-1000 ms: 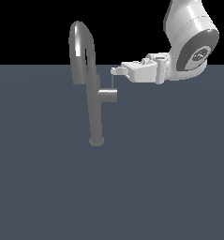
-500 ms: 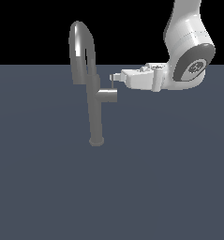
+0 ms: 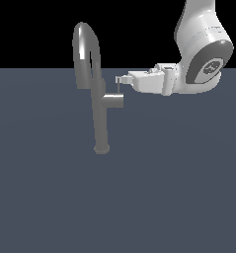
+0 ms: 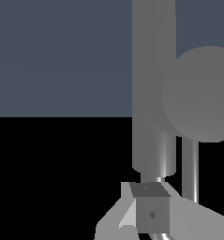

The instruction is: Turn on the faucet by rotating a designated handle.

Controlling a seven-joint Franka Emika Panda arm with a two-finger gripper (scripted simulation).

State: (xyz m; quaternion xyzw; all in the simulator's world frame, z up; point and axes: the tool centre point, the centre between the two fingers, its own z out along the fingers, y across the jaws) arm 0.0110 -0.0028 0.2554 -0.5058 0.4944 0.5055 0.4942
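Arm reaches level toward the faucet (image 3: 97, 99); gripper (image 3: 120, 79) sits just above the handle (image 3: 114, 100), at its thin pin. Finger spread cannot be told.

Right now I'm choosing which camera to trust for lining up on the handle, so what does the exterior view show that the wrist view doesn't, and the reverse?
Only the exterior view shows the whole faucet, from arched spout down to its round base, and the white arm reaching in from the exterior view's right, with the gripper just above the handle's outer end.

Only the wrist view shows the handle's round end face head-on, with the thin pin close beside the fingers.

Both show the faucet's stem, the handle and the grey floor.
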